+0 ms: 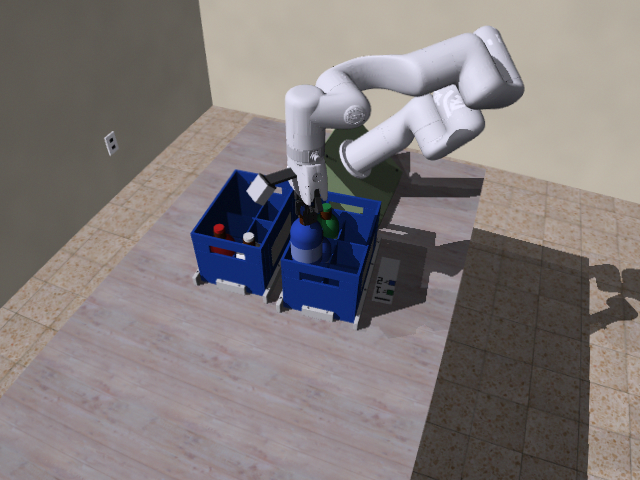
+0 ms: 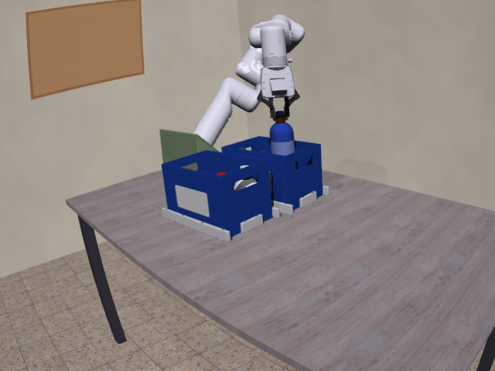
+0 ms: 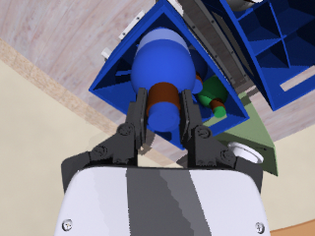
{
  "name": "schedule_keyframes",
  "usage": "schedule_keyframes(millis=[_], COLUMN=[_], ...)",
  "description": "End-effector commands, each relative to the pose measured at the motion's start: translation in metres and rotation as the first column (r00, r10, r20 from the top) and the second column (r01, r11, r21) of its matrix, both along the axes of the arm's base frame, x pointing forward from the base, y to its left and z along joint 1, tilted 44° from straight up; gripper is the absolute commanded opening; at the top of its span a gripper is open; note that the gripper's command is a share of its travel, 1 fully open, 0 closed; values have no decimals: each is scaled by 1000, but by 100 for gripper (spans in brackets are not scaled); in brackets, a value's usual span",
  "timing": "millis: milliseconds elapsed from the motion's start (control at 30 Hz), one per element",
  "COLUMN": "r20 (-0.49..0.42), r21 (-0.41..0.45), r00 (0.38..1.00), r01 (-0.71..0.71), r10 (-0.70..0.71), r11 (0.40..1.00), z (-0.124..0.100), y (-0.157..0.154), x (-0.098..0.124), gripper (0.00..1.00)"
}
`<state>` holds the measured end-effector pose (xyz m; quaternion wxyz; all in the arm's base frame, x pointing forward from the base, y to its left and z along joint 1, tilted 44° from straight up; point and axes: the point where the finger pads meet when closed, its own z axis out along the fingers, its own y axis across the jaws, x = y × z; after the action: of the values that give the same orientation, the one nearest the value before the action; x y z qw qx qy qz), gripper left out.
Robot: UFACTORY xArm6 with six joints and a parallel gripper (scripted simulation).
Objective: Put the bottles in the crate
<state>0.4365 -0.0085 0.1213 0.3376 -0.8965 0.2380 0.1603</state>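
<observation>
Nearest on the desk (image 2: 360, 259), stood a crate (image 2: 216, 187) with a red-capped bottle (image 1: 219, 230) and a white-capped bottle (image 1: 249, 238). Behind it, hung upright the blue bottle (image 2: 281, 138), partly inside the second crate (image 2: 305, 165), neck clamped in the jaws. Farther back, stood a green bottle (image 1: 327, 223). Lay beside that crate, the pick list (image 1: 386, 281).

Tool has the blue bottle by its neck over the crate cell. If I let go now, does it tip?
Probably not. The blue bottle hangs upright, its body already partly inside the cell of the crate. The tool grips only the narrow neck, so it may swing slightly.
</observation>
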Motion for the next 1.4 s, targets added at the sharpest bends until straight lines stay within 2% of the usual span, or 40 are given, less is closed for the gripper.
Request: schedule_keyframes(millis=[0, 1367], r20=[4, 4], r21=[-2, -1], r00=[1000, 1000], r01=[2, 2], r10=[-2, -2], r11=[1000, 1000], z=[-2, -28], y=[1, 27], x=[1, -4], gripper=[0, 0])
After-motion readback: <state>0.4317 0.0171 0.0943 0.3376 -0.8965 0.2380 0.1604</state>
